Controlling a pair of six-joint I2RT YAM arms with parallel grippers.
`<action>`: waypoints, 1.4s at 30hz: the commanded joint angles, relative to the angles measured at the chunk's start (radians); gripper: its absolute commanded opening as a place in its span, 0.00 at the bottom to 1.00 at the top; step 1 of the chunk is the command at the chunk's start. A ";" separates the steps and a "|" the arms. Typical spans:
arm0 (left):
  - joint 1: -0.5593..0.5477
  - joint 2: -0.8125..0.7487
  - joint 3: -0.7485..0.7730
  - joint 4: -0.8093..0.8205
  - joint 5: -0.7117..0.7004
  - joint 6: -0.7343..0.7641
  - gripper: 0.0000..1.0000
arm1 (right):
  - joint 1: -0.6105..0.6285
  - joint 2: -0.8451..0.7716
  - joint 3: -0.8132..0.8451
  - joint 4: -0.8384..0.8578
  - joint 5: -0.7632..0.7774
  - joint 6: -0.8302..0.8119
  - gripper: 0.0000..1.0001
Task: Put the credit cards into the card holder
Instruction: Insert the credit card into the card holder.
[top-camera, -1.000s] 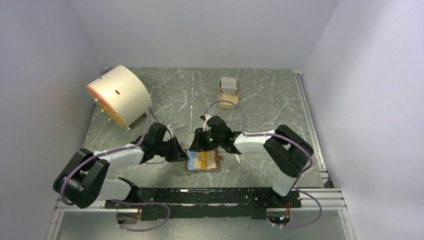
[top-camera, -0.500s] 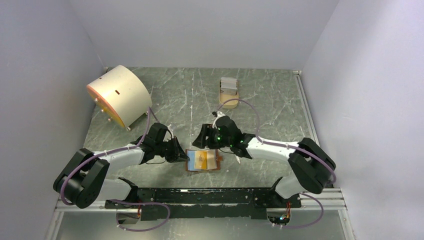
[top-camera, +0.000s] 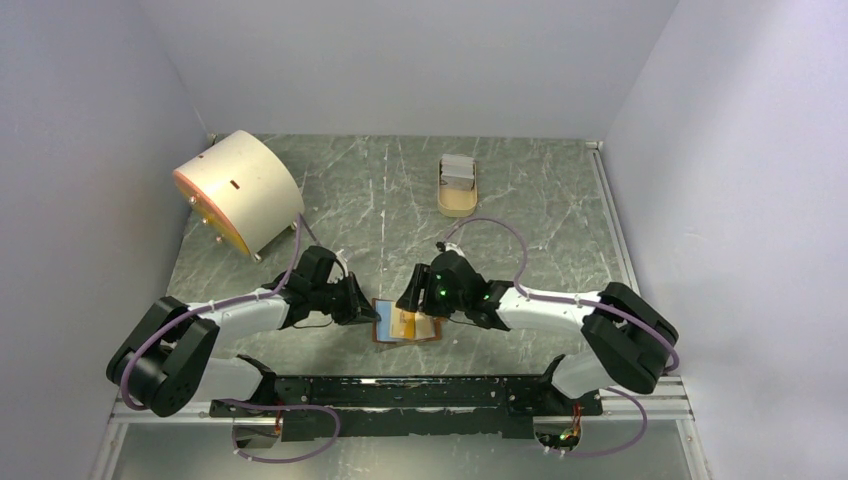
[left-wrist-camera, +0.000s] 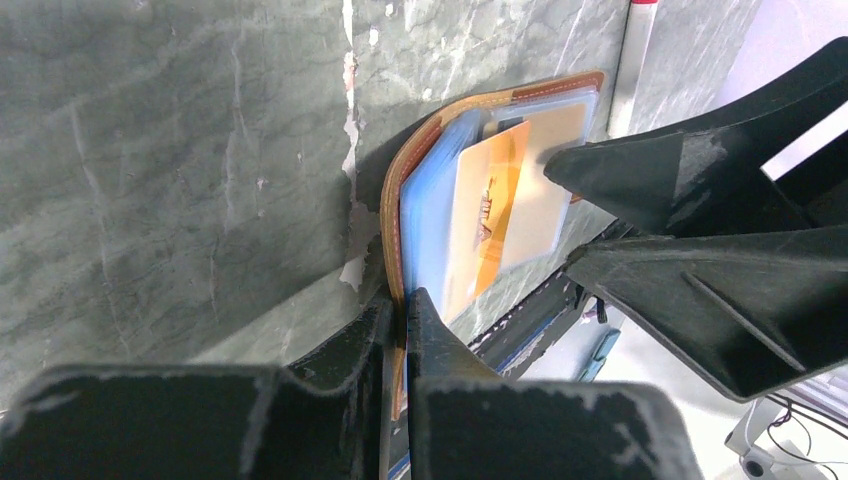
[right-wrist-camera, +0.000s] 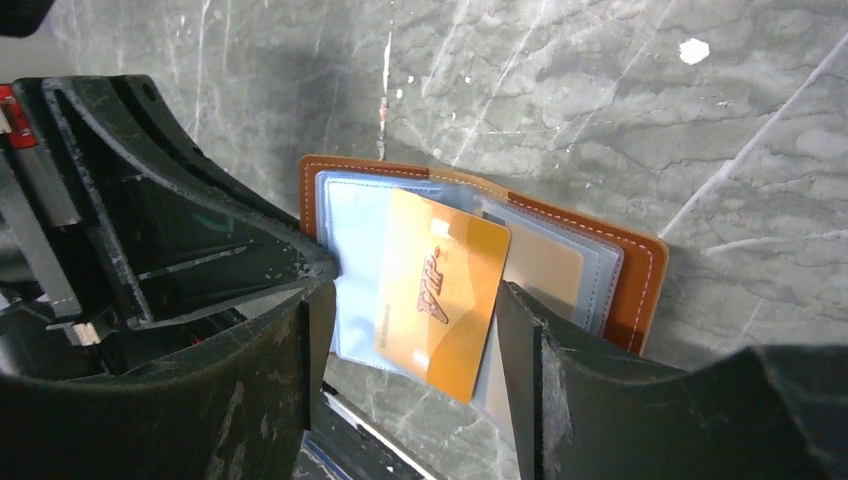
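**Wallet pinched open, card between spread fingers**

The left gripper (left-wrist-camera: 400, 322) is clamped tight on the brown edge of the open card holder (left-wrist-camera: 430, 190), which lies flat on the table (left-wrist-camera: 180, 150) just beyond its fingertips. The right gripper (right-wrist-camera: 415, 292) hangs over the holder's light blue inside with its jaws spread wide. An orange credit card (right-wrist-camera: 435, 330) lies tilted between its fingers, apart from one and close by the other. More pale cards (top-camera: 458, 168) sit in a tan tray (top-camera: 458, 207), well away from both grippers.

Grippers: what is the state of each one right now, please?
Left gripper: closed on the edge of the wallet.
Right gripper: open, one jaw on either side of the orange card, not gripping it.
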 joint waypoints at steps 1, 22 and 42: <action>-0.011 0.007 -0.015 0.047 -0.003 -0.008 0.09 | 0.017 0.041 0.000 0.008 0.034 0.036 0.63; -0.024 0.027 -0.004 0.083 0.036 -0.013 0.21 | 0.038 0.103 -0.061 0.275 -0.086 0.143 0.61; -0.025 0.074 -0.029 0.124 0.035 -0.014 0.09 | 0.084 0.112 -0.017 0.059 0.047 0.116 0.63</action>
